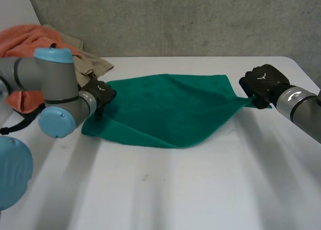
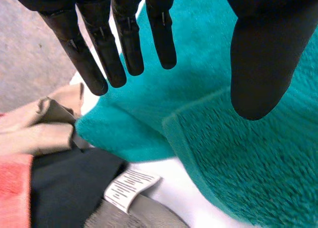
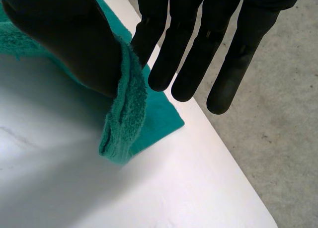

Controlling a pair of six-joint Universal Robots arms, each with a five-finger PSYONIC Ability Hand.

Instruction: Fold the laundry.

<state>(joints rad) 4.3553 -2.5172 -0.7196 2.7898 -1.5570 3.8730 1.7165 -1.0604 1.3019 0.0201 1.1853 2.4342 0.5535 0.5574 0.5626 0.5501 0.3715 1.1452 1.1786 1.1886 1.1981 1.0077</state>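
Right hand pinches a corner of the green terry towel near the white table's right edge; left hand, open above the opposite corner, probably must grasp it before folding.

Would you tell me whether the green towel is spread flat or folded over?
Folded over: beside the left hand, one layer of the green towel lies on another; the right hand pinches a corner.

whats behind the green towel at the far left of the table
More laundry: a beige cloth against the corner of the green towel, an orange cloth beyond it, and a black cloth with a white label. The left arm hides part of it.
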